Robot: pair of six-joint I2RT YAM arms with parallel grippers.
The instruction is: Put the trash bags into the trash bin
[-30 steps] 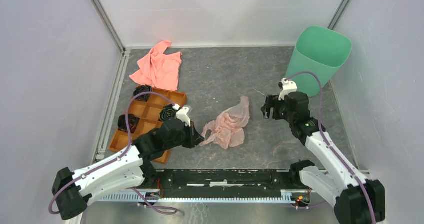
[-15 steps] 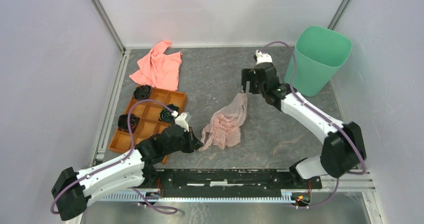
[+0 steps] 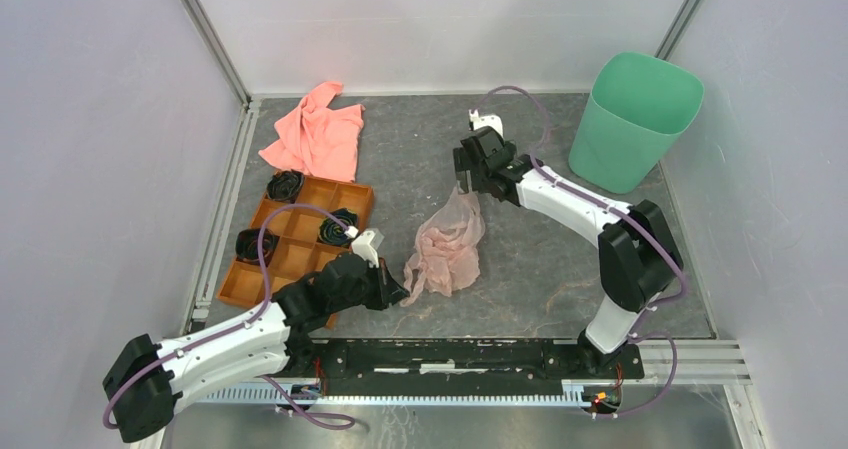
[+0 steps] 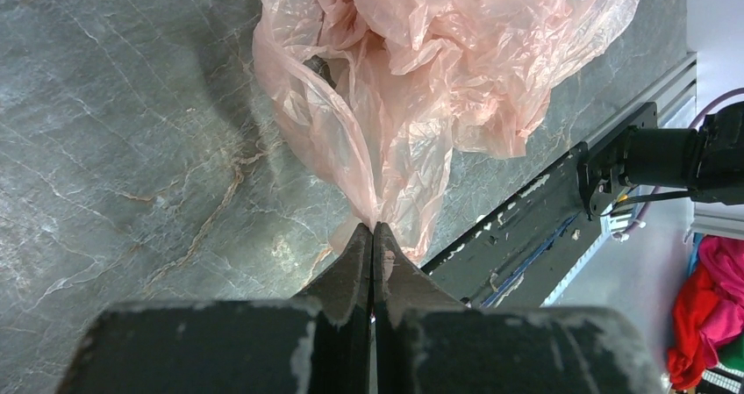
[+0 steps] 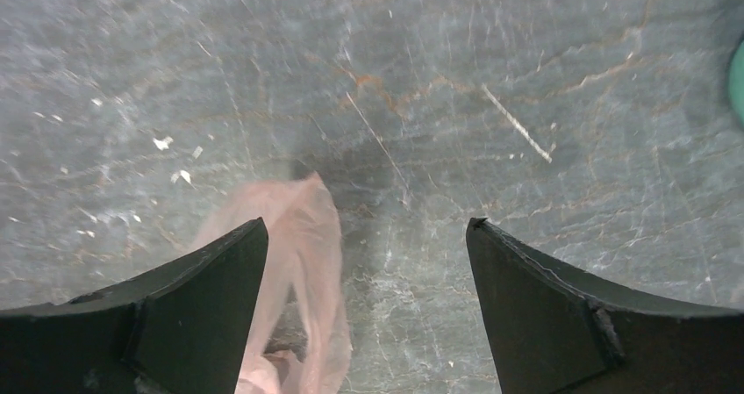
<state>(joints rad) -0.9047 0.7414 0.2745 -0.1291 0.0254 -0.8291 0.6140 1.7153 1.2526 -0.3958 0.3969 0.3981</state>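
Observation:
The thin, translucent pale pink trash bag (image 3: pixel 447 246) lies crumpled on the grey table near the middle. My left gripper (image 3: pixel 396 291) is shut on the bag's near-left edge; the left wrist view shows the film (image 4: pixel 412 69) pinched between the closed fingertips of the gripper (image 4: pixel 374 229). My right gripper (image 3: pixel 466 185) is open, hovering just above the bag's far tip. In the right wrist view the bag's tip (image 5: pixel 303 236) sits beside the left finger, inside the open jaws of the gripper (image 5: pixel 367 227). The mint-green trash bin (image 3: pixel 636 119) stands upright at the far right.
A salmon-pink cloth (image 3: pixel 318 134) lies at the back left. An orange compartmented tray (image 3: pixel 296 239) with black items sits left of the bag, beside my left arm. A black rail (image 3: pixel 450 354) runs along the near edge. White walls enclose the table.
My right arm has swung left and away from the bin, reaching out over the bag's far tip. The bag's far tip has shifted slightly left. My left gripper stays shut on the bag.

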